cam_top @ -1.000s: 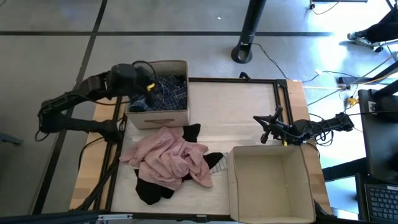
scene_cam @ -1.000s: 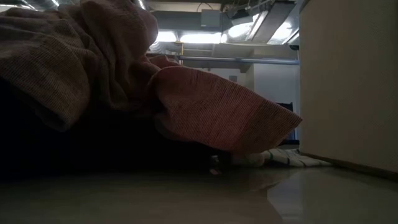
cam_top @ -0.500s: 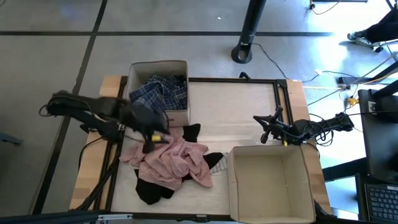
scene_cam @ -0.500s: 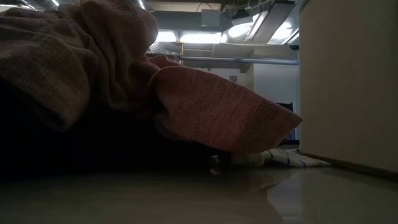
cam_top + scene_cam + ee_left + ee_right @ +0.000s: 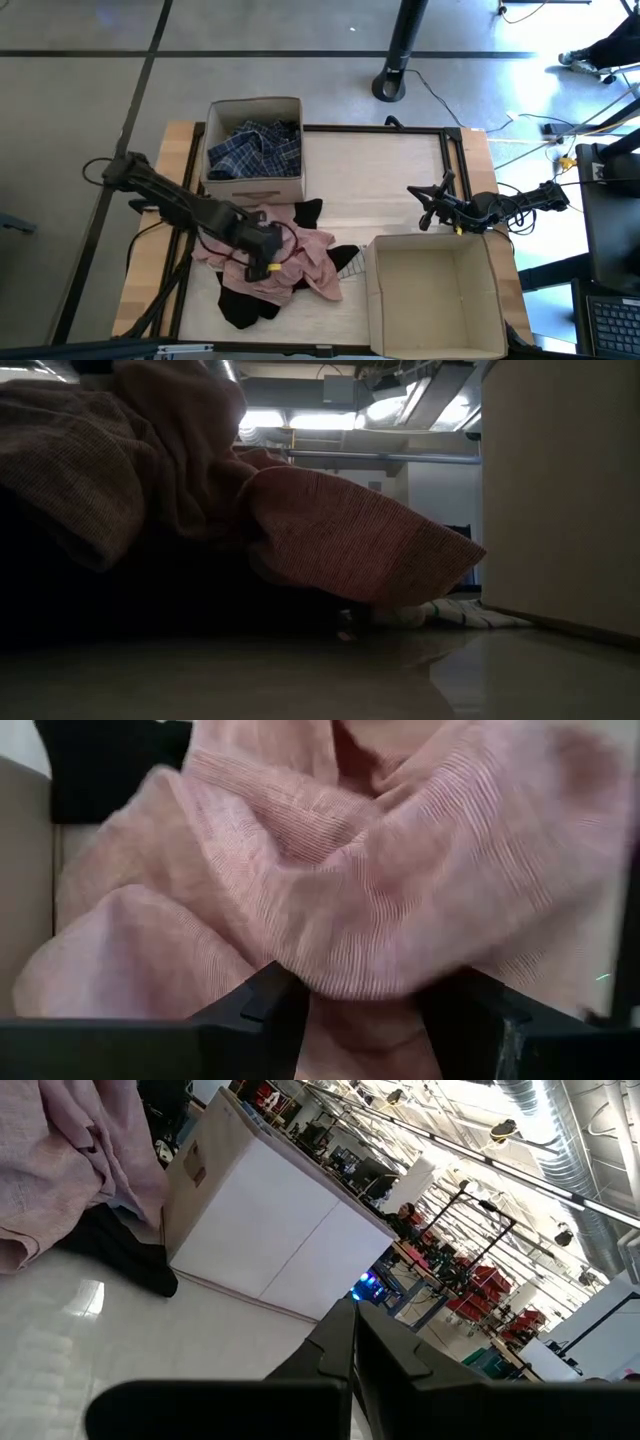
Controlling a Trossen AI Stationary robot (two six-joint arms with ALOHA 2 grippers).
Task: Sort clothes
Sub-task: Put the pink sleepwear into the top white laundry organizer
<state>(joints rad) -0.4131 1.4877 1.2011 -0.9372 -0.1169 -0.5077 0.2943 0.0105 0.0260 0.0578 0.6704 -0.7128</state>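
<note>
Overhead, the table (image 5: 400,165) held two cardboard boxes, and everything here is placed from the box at its far left corner (image 5: 254,185). That box held the blue-white plaid shirt (image 5: 256,150), bunched inside. The other box (image 5: 435,295), larger and with nothing in it, sat at the near right, well apart from the first. Just in front of the first box lay the heap of clothes: the pale pink garment (image 5: 300,262) was spread on top, a black piece (image 5: 243,307) stuck out at the heap's near edge and another at its far edge, and a striped bit (image 5: 348,262) showed toward the larger box. The left gripper (image 5: 262,258) was down on the pink garment, its fingers (image 5: 258,1005) spread apart with pink cloth bulging between them. The right gripper (image 5: 428,212) waited far across from the first box, beside the larger box's far wall, its fingers (image 5: 345,1345) pressed together and holding nothing.
</note>
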